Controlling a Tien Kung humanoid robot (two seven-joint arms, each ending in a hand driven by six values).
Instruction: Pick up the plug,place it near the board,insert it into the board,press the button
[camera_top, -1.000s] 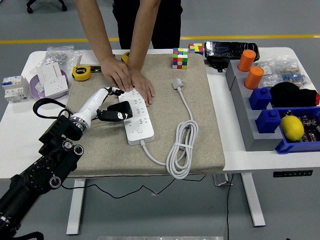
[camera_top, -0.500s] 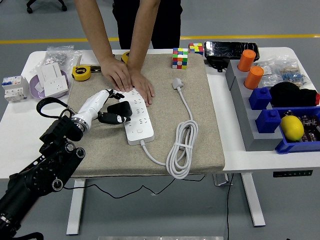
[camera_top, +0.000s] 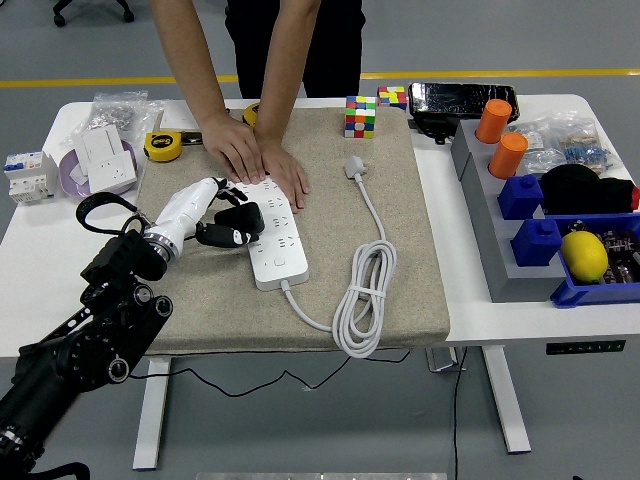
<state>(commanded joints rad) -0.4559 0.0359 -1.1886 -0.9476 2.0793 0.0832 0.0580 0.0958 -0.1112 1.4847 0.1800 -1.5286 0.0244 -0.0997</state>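
On a white table (camera_top: 470, 310) covered at its centre by a beige mat (camera_top: 410, 220), a black robot arm reaches in from the lower left, its left hand (camera_top: 205, 212) at the near-left edge of a white power strip (camera_top: 268, 232). The fingers are curled around a black plug (camera_top: 238, 220), which sits on the strip's left side, pressed against its sockets. The right arm is out of view.

A person stands at the far side, both hands (camera_top: 258, 160) pressed flat on the strip's far end, just beyond the robot's fingertips. The strip's own white cable (camera_top: 365, 290) runs from its near end, coils near the mat's front edge and stretches back to a white plug (camera_top: 354, 166) lying loose on the mat.

Clutter rings the mat. To the right, a grey rack (camera_top: 490, 230) carries two orange cups (camera_top: 500, 138), blue blocks (camera_top: 528, 215) and a blue bin (camera_top: 600, 285) holding a yellow lemon (camera_top: 585, 255); a black cap (camera_top: 582, 188) lies behind it. At the far edge are two colour cubes (camera_top: 361, 115) and a black device (camera_top: 460, 100). To the left sit a yellow tape measure (camera_top: 163, 146), a purple dish (camera_top: 75, 178) holding white sockets (camera_top: 107, 158), and a white breaker (camera_top: 28, 175).
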